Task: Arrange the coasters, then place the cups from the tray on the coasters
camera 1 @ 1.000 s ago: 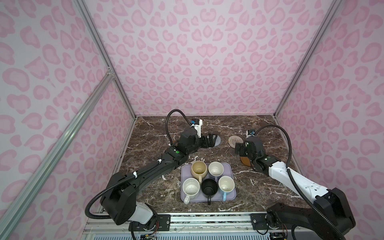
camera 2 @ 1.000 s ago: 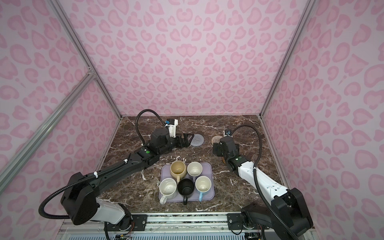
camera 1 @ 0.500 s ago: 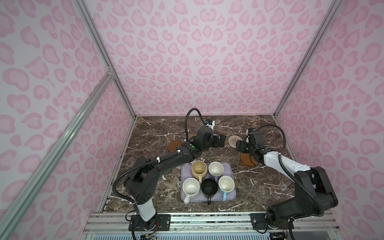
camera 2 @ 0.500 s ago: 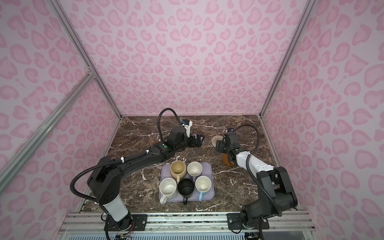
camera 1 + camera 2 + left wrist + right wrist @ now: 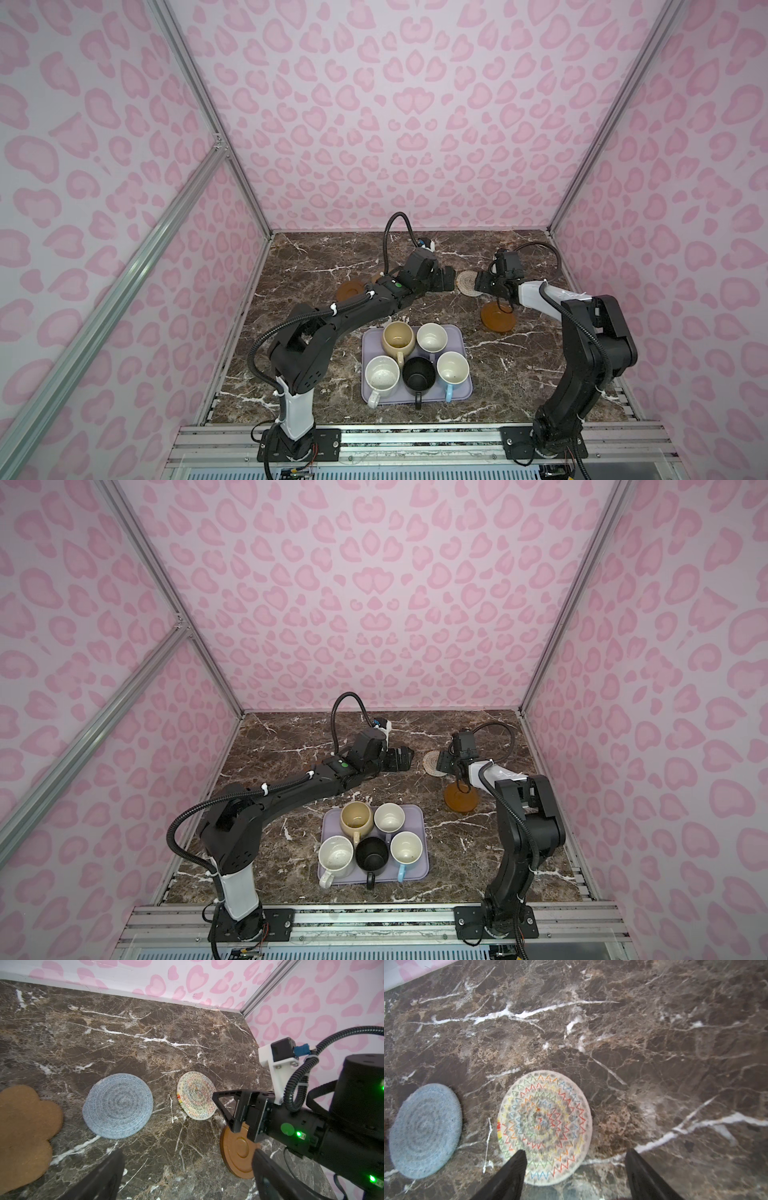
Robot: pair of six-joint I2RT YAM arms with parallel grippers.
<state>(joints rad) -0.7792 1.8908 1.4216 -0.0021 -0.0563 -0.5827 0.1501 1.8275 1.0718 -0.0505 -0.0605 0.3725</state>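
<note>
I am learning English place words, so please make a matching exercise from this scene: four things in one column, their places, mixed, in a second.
1. black handled mug
2. blue-grey woven round coaster
3. beige woven round coaster with coloured zigzags
4. brown rimmed round coaster on the right

A. partly under the right arm
B. between the tan paw-shaped coaster and the zigzag coaster
C. on the lavender rectangular tray
D. at the tip of the right gripper

Pairs: 1-C, 2-B, 3-D, 4-A

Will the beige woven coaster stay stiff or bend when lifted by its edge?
The beige woven coaster looks like coiled stitched cord, so it probably droops somewhat. It seems thin, likely light. Lying flat, its edge may resist pinching.
</note>
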